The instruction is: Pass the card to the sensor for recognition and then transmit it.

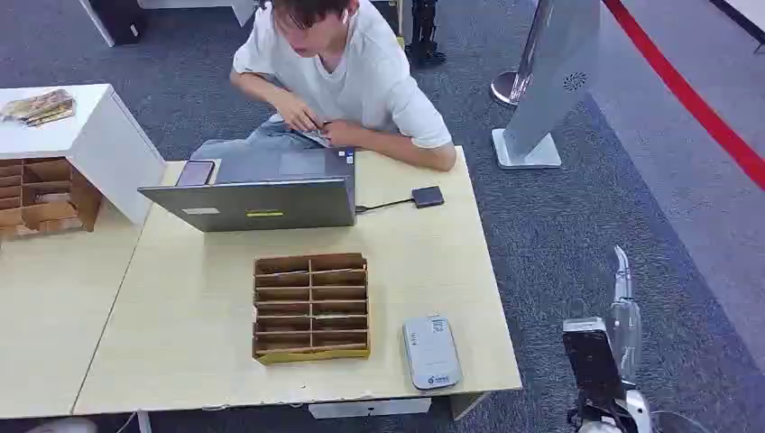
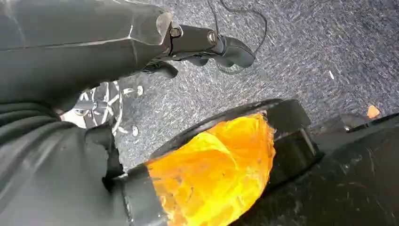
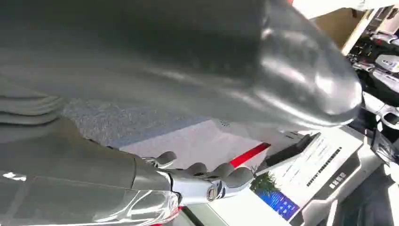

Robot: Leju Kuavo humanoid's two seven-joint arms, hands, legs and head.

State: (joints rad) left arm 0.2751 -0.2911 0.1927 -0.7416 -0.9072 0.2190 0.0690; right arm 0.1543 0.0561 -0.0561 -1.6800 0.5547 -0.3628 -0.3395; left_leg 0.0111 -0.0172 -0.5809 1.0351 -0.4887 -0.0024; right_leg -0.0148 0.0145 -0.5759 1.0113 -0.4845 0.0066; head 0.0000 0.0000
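1. right hand [image 1: 622, 317] is nearest, low at the right of head view, beside the near right corner of the table [image 1: 180, 343], over grey carpet [image 1: 577, 234], not touching the table. it looks blurred there.
2. in right wrist view the right hand [image 3: 200, 181] has its fingers [image 3: 230, 173] stretched and a bit bent, thumb well apart from them, nothing between.
3. left hand [image 2: 207, 44] hangs over the carpet; fingers lie straight, close to each other, thumb apart, nothing held.
4. sensor [image 1: 431, 352]: flat grey box w/ rounded corners, lies flat at the near edge of the table, just right of the wooden tray [image 1: 311, 307].
5. wooden tray has 2 columns of narrow slots. what lies in the slots is too small to tell.
6. card: cannot tell for sure where it is. person [image 1: 347, 68] sits at the far side and holds smth small and pale in both hands at the table edge.
7. laptop [image 1: 257, 198] stands open, back to the camera; a cable goes from it to a small dark box [image 1: 428, 197].
8. phone [image 1: 196, 172] lies near the laptop's left corner.
9. white stand [image 1: 552, 86] is on the carpet, far right of the table.
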